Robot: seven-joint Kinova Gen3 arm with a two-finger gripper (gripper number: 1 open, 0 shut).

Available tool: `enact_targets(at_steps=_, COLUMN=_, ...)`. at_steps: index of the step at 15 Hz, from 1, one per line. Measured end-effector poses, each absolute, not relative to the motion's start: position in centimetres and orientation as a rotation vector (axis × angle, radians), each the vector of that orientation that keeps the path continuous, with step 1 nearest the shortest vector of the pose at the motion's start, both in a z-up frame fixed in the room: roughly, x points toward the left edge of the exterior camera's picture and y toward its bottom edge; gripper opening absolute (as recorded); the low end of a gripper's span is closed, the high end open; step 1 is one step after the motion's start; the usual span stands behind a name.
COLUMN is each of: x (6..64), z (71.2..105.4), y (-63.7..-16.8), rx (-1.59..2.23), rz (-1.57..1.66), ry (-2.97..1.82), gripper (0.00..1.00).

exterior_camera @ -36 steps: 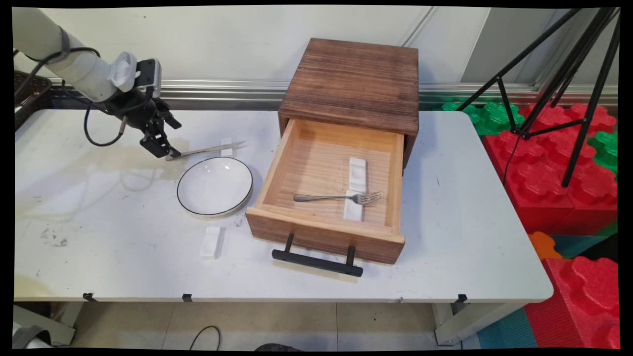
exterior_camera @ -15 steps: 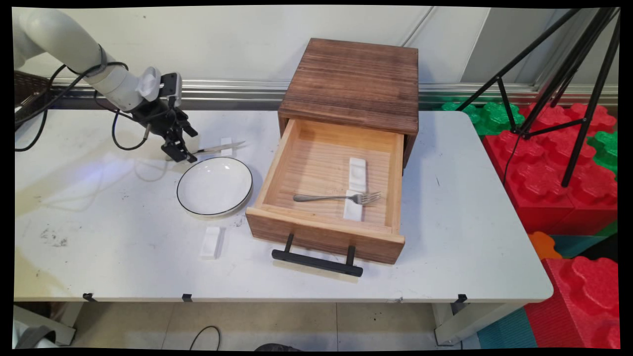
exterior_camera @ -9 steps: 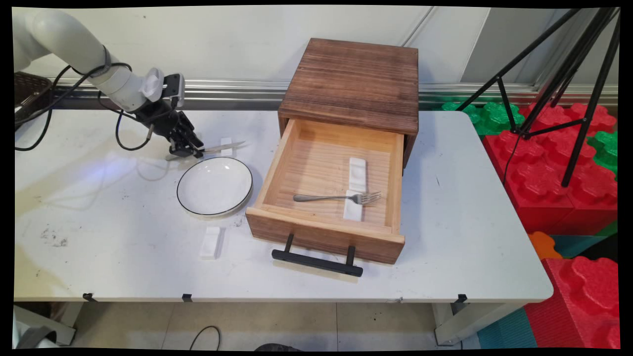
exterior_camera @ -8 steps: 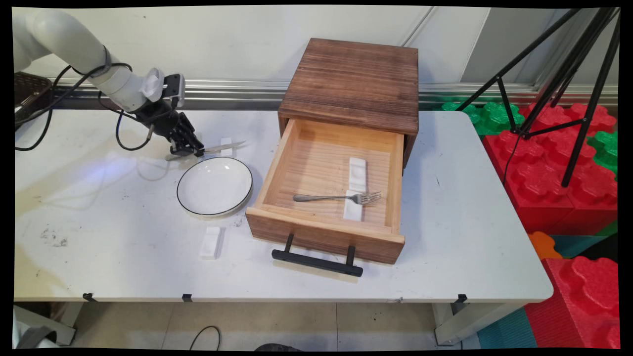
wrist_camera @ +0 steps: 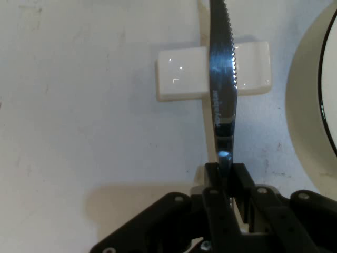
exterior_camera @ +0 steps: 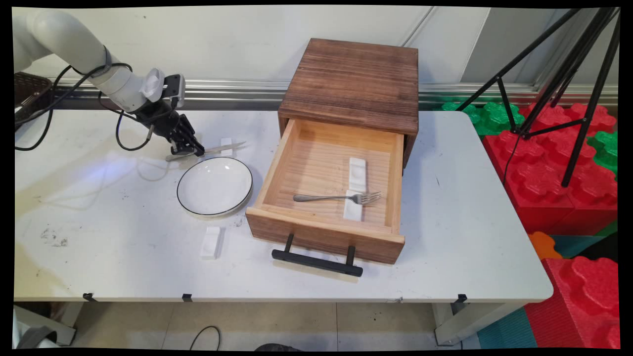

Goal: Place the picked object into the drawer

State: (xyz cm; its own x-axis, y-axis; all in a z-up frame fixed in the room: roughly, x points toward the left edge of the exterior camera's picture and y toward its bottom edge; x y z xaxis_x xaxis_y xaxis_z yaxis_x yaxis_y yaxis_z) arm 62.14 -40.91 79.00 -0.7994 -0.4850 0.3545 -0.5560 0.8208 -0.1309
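Fork (exterior_camera: 339, 198) in drawer (exterior_camera: 277, 170), right of plate (exterior_camera: 190, 198)

Knife (wrist_camera: 221, 79) tip cut off (handle behind gripper (wrist_camera: 225, 176)).

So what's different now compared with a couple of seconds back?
The pincer slid rightward along the knife and shut on its handle. The knife, its white rest, the plate and the fork in the drawer stayed put.

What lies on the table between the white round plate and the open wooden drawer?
Nothing: the main view shows bare table between the black-rimmed white plate and the wooden drawer.
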Motion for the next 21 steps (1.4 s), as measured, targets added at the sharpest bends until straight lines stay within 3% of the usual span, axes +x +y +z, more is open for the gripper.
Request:
enact_targets(at_steps=8, x=62.2, z=80.8, y=-40.6, rx=0.765, rz=0.356, ry=-2.700, gripper=0.00)
enact_targets(at_steps=21, x=60.9, z=88.4, y=-37.0, rx=0.672, rz=0.402, ry=-2.681, gripper=0.00)
